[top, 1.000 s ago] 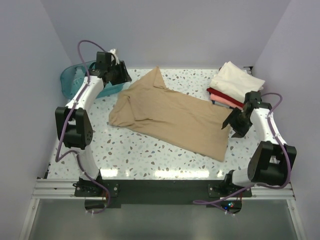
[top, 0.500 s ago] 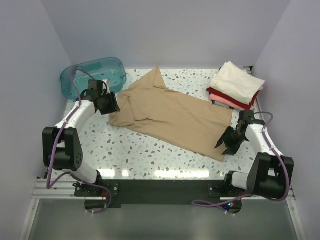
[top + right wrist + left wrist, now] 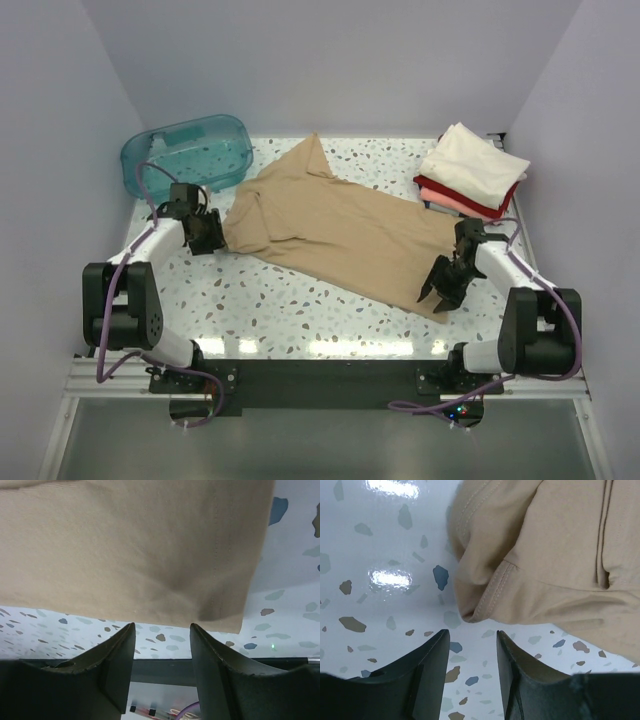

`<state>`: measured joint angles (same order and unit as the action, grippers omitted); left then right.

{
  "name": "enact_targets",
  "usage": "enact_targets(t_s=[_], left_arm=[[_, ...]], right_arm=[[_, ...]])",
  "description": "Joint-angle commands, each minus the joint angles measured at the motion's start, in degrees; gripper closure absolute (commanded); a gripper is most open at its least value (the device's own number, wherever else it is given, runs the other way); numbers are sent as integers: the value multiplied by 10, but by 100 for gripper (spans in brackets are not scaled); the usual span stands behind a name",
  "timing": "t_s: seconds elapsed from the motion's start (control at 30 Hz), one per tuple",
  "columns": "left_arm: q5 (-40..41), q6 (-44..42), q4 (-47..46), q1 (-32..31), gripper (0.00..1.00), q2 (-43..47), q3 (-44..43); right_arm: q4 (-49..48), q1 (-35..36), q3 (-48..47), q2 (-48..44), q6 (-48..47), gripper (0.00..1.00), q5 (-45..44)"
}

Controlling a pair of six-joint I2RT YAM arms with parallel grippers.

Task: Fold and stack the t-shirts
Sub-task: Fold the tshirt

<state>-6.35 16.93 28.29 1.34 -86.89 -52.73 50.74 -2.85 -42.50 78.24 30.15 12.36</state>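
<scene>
The tan shirt was recorded spread flat and slantwise across the middle of the table, rumpled toward its left end, with one peak of cloth reaching toward the far edge. The left gripper was noted low over the table at the shirt's left end. In the left wrist view its fingers were seen released and parted, nothing between them, and a rolled, stitched hem lay just beyond the tips. Contact with the cloth could not be determined. The right gripper was noted at the shirt's near-right corner. In the right wrist view its fingers were likewise seen spread and empty, and the hemmed corner lay just past the tips. Whether they touched could not be told. A folded stack was observed at the far-right corner, just beside the tan shirt's right edge: a cream shirt on top, a red shirt beneath it, and a pink shirt lowest. A teal tub was noted at the far-left corner.
</scene>
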Motion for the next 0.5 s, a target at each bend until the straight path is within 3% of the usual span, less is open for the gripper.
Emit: enact_targets(t_s=[0.0, 0.47], left_arm=[[-3, -8, -27, 9, 53, 10, 8], [-45, 21, -115, 21, 57, -38, 20]], right_arm=[[-17, 9, -7, 15, 12, 48, -25], [-20, 9, -21, 51, -2, 47, -52]])
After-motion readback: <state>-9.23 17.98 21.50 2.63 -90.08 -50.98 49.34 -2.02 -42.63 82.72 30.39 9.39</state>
